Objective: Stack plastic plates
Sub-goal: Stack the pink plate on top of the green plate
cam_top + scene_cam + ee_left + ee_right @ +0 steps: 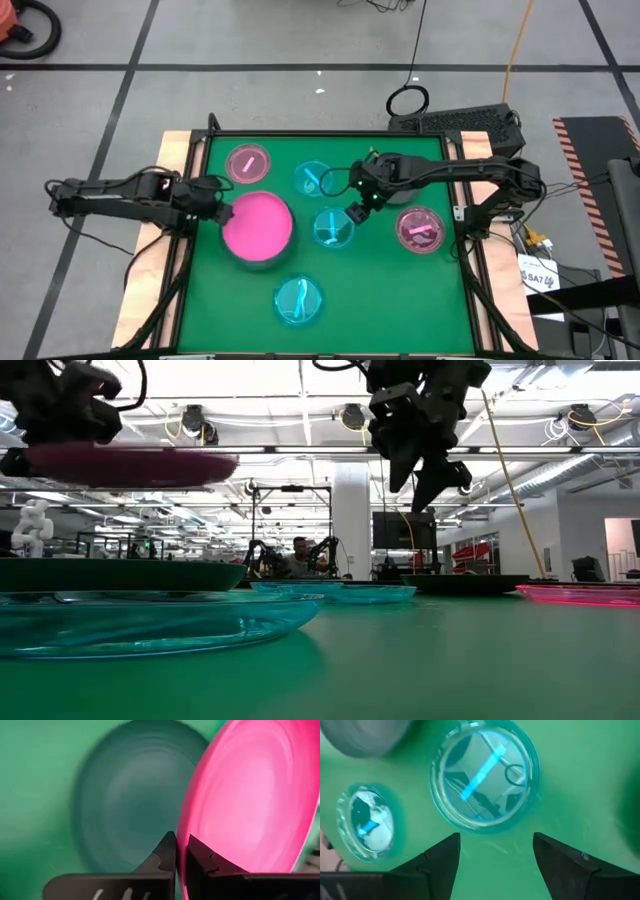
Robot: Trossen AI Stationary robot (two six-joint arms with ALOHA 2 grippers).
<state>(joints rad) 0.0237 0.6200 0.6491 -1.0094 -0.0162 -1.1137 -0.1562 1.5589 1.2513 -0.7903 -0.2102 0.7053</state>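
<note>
My left gripper (218, 210) is shut on the bright pink plate (257, 228), which hangs above a dark green plate (125, 805) whose rim (268, 263) shows beneath it. My right gripper (355, 212) is open and hovers over the middle cyan plate (332, 228), touching nothing; in its wrist view the fingers (440, 860) stand short of that plate (485, 775). Two more cyan plates (313, 178) (298, 300) and a small translucent pink plate (248, 163) lie flat on the mat. Another small pink plate (420, 230) has a pink rim. My left gripper pinches the bright pink plate by its rim (184, 847), on the side toward the table's left, one finger on each face. The fingers come in steeply from the left. The plate is lifted clear of the dark green plate and sits roughly level (120, 460).
The green mat (400, 300) is framed by a black rail and wooden table edges (150, 290). Bare mat lies at the near right corner and near left. A black keyboard-like box (460, 122) sits beyond the far edge.
</note>
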